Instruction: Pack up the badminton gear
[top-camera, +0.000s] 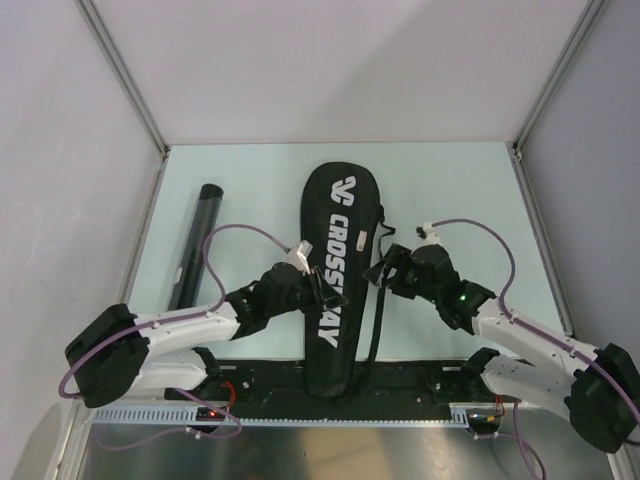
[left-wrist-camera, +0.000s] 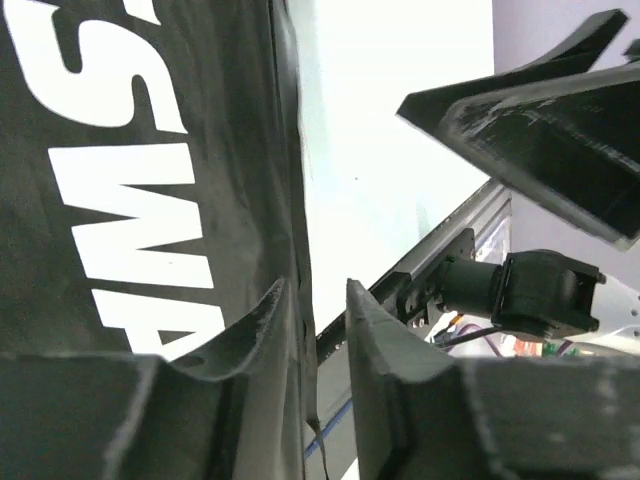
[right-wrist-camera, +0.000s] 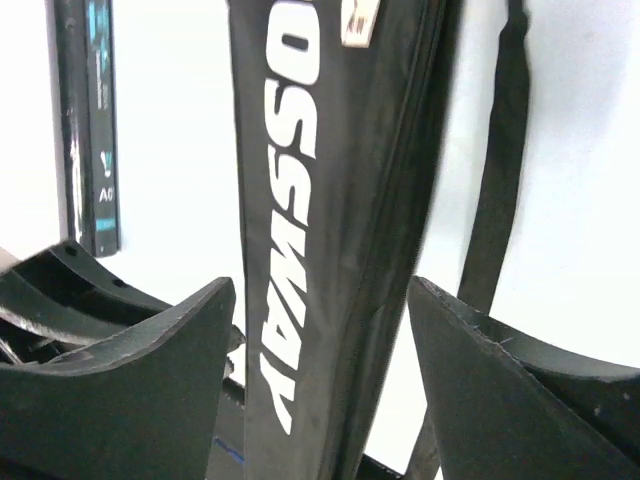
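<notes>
Left fingers (left-wrist-camera: 375, 350) are slightly parted and straddle an edge seam of the CROSSWAY racket bag (top-camera: 335, 215). Light shows in the gap, so they are not clamped. Right fingers (right-wrist-camera: 150, 380) are spread wide over the bag, gripping nothing, with the strap (top-camera: 378, 320) just beside. The bag lies lengthwise mid worktop (top-camera: 450, 190), narrow end toward the arm bases. The black tube (top-camera: 195, 240) lies well apart on its left.

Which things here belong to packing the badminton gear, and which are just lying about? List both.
Belongs to the job:
- black CROSSWAY racket bag, with its strap
- black tube, lying left of the bag

Not part of it:
- table
- purple cables on the arms
</notes>
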